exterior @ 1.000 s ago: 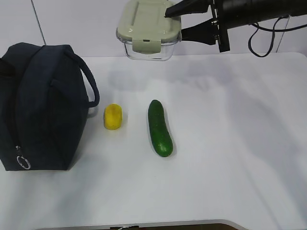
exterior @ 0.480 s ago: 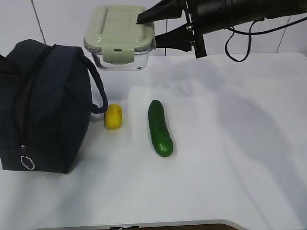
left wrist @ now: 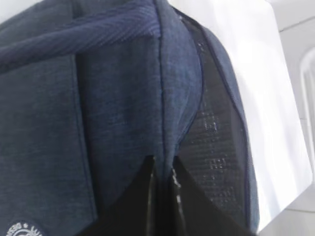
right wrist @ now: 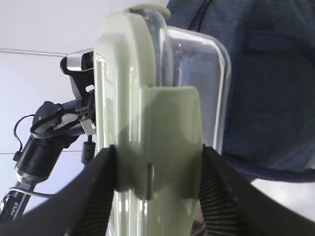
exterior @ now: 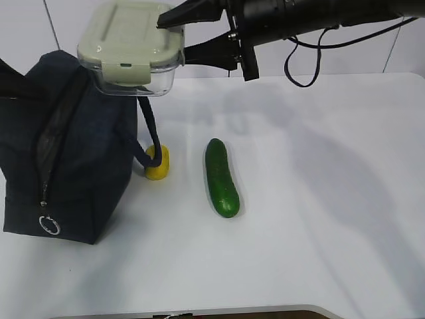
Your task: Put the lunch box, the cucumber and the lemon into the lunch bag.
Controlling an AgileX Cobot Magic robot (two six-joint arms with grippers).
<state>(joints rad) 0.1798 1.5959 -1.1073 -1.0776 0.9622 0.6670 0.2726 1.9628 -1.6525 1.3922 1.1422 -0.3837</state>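
My right gripper (exterior: 174,38) is shut on the lunch box (exterior: 129,46), clear glass with a sage-green lid, and holds it in the air over the right top edge of the dark navy lunch bag (exterior: 80,159). In the right wrist view the ribbed fingers clamp the lunch box (right wrist: 157,113) at its lid clip, gripper (right wrist: 157,196). My left gripper (left wrist: 163,169) is shut on a fold of the lunch bag (left wrist: 113,108) beside its dark mesh opening. The lemon (exterior: 159,167) lies by the bag, partly behind a handle. The cucumber (exterior: 221,177) lies to its right.
The bag's zipper stands parted, with a silver ring pull (exterior: 48,226) hanging at its lower end. A looped handle (exterior: 147,136) droops toward the lemon. Another arm (right wrist: 49,142) shows behind the box in the right wrist view. White table (exterior: 319,219) extends right.
The right gripper has carried the lunch box leftward, from mid-table to above the bag. The left gripper has shut on the bag's fabric, and the bag's top is lifted and its opening wider.
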